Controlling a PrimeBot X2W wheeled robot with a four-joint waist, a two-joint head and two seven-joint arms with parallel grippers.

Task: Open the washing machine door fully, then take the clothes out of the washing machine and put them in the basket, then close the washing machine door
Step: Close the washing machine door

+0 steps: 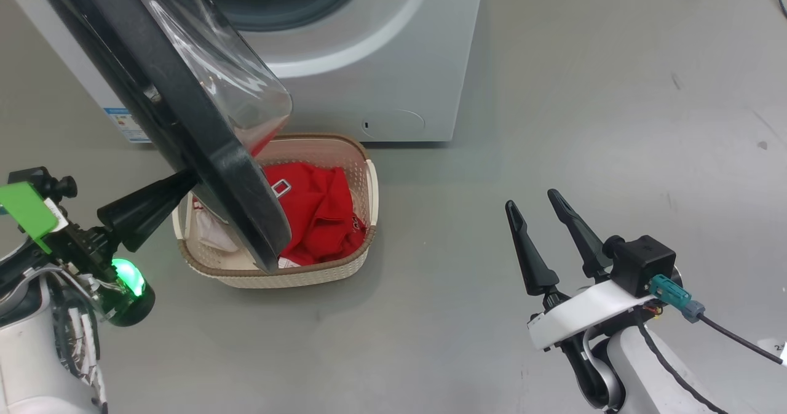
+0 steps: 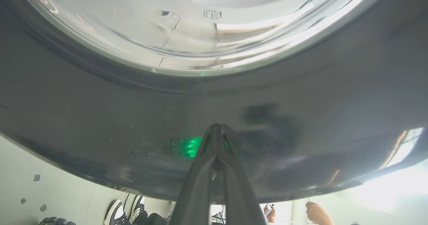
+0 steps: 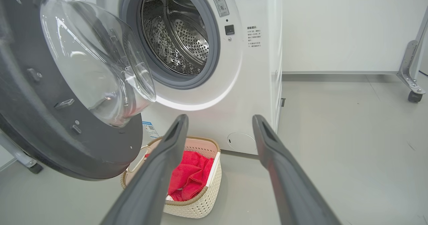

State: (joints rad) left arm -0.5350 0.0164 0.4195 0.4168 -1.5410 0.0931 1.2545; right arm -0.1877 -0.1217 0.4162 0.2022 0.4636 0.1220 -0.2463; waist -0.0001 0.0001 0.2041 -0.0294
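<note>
Touching the black rim of the washing machine door (image 1: 203, 137), the left end effector (image 2: 216, 128) has its fingers together; the right end effector (image 1: 531, 200) hovers, fingers apart, empty. Beneath the half-open door, red clothes (image 1: 313, 205) lie in the basket (image 1: 295, 274), before the washing machine (image 1: 381, 82).

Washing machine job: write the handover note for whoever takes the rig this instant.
The left hand is shut, holding nothing, its tips against the outer black rim of the washing machine door.
The right hand is open and empty, over the floor right of the basket.
The door stands open, overhanging the basket. Red and white clothes lie in the basket. The drum looks empty as far as visible.
Done: door opened, clothes moved. Left: close the door.
</note>
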